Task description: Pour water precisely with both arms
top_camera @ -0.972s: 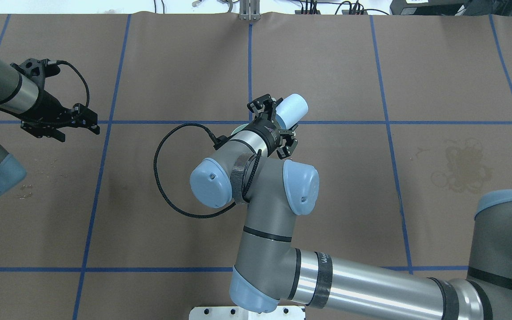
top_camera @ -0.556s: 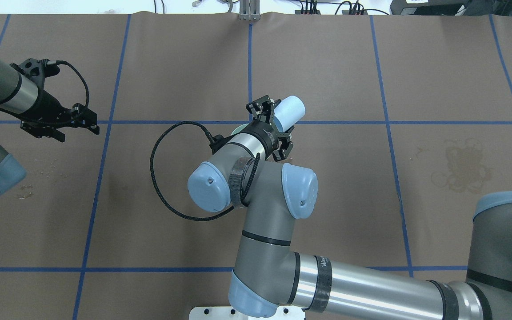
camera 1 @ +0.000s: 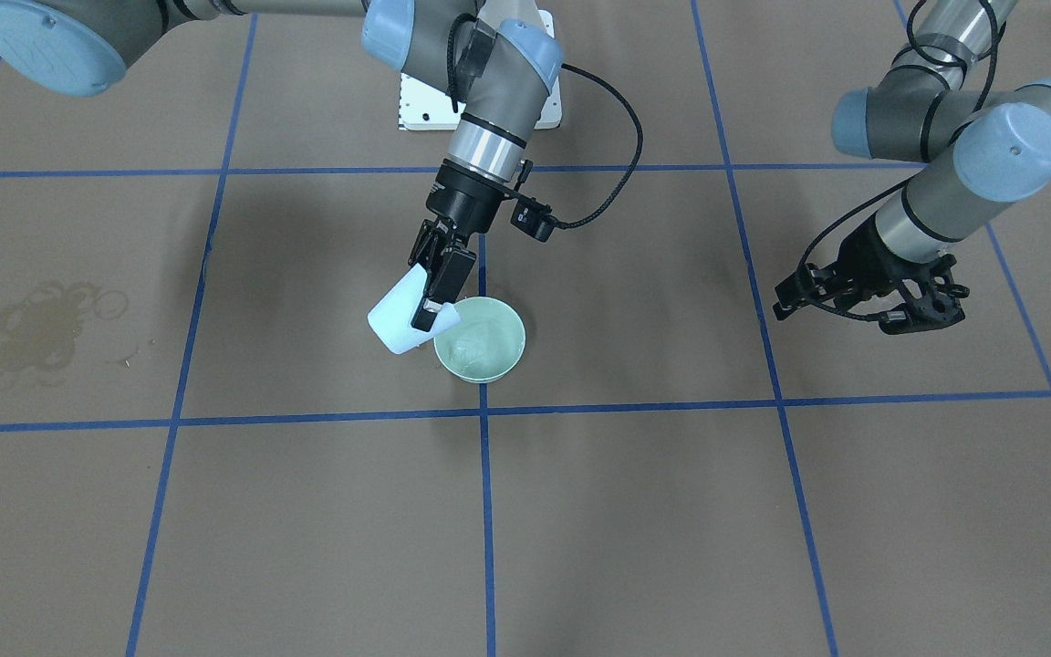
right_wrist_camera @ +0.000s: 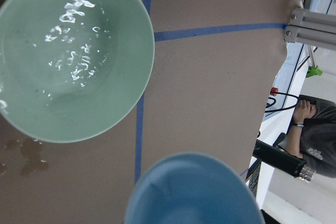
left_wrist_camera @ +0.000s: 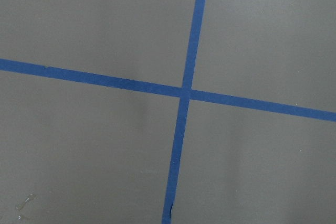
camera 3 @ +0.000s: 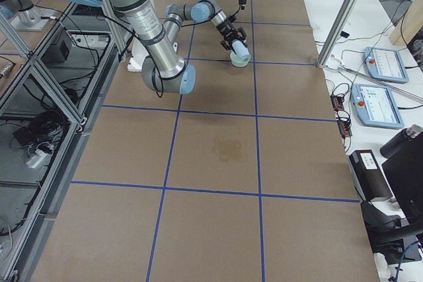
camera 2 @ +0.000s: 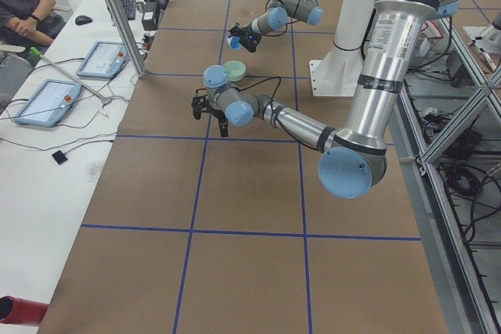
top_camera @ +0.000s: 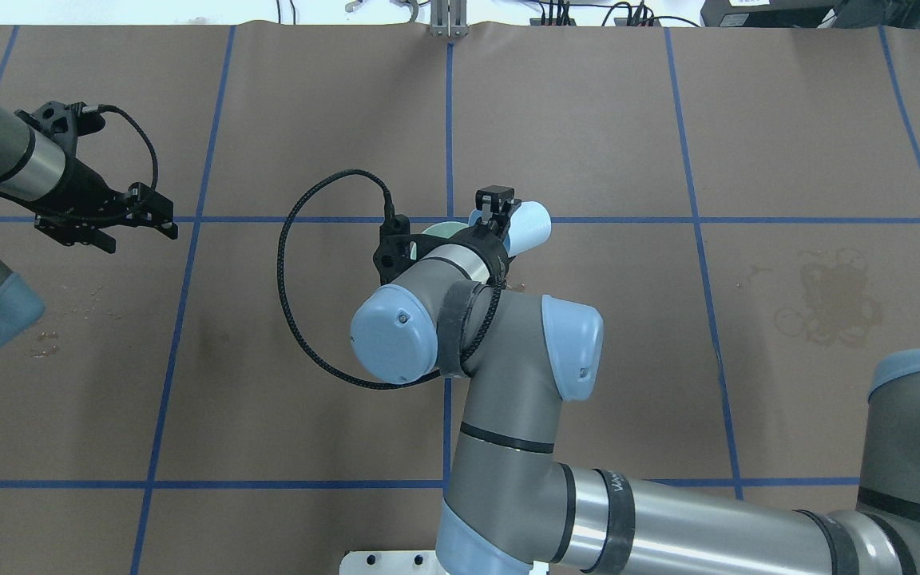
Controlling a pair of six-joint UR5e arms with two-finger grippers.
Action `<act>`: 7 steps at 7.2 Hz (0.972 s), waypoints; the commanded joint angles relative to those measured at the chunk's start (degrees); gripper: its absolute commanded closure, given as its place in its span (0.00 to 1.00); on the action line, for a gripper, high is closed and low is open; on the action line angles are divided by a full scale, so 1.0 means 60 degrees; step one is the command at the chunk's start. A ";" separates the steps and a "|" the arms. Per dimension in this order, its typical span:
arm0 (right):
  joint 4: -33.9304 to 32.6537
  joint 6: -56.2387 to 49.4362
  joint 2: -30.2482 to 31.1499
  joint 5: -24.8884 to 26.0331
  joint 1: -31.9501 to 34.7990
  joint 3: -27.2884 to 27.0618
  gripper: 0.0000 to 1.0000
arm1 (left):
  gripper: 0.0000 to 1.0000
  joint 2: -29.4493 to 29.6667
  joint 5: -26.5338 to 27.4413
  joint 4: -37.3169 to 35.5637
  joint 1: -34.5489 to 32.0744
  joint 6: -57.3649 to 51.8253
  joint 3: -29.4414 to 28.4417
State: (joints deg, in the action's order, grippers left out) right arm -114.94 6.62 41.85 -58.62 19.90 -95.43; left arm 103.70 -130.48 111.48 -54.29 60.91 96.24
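My right gripper [camera 1: 434, 306] is shut on a light blue cup [camera 1: 395, 324], held tilted with its mouth at the rim of a pale green bowl [camera 1: 518, 342]. Water [right_wrist_camera: 73, 51] shows as white glints inside the bowl [right_wrist_camera: 126, 77] in the right wrist view, with the cup [right_wrist_camera: 194, 192] below it. In the overhead view the right gripper [top_camera: 500, 224], the cup [top_camera: 528, 226] and a sliver of the bowl [top_camera: 440, 230] show past the wrist. My left gripper [top_camera: 140, 231] hangs open and empty over bare table far to the left in the overhead view, at the right in the front view [camera 1: 795, 294].
A wet patch [right_wrist_camera: 26, 156] lies on the brown table cover beside the bowl. A dried ring stain [top_camera: 827, 307] marks the table at the right. Small droplets [top_camera: 45, 339] lie near the left arm. Blue tape lines [left_wrist_camera: 184, 93] grid the surface.
My right wrist has rolled, turning the blue cup further over toward the bowl, and the elbow has shifted slightly right. The left arm has not moved.
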 commanded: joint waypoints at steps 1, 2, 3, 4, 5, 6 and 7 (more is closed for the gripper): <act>0.2366 0.3569 0.1510 -0.2171 0.0634 -0.0909 1.00 | 0.01 0.0001 -0.0021 -0.0006 -0.0033 -0.0016 -0.0014; 0.3588 0.3700 0.2623 -0.2314 0.0841 -0.1622 1.00 | 0.01 0.0001 -0.0006 -0.0006 -0.0033 -0.0016 -0.0014; 0.3687 0.3788 0.3229 -0.2489 0.1089 -0.2195 1.00 | 0.01 0.0001 -0.0006 -0.0006 -0.0033 -0.0016 -0.0014; 0.3703 0.4558 0.3714 -0.2781 0.1338 -0.2636 1.00 | 0.01 0.0016 -0.0021 -0.0006 -0.0033 -0.0016 -0.0014; 0.3717 0.5465 0.4212 -0.3103 0.1573 -0.3104 1.00 | 0.01 0.0016 -0.0006 -0.0006 -0.0033 -0.0016 -0.0014; 0.3717 0.6126 0.4536 -0.3193 0.1793 -0.3370 1.00 | 0.01 0.0016 -0.0006 -0.0006 -0.0033 -0.0016 0.0000; 0.3732 0.6960 0.4785 -0.3760 0.2143 -0.3445 1.00 | 0.01 0.0016 -0.0021 -0.0006 -0.0033 -0.0016 0.0029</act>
State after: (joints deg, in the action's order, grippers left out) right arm -92.68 42.44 68.23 -78.12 30.49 -114.72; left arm 103.80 -130.54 111.44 -54.49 60.82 96.26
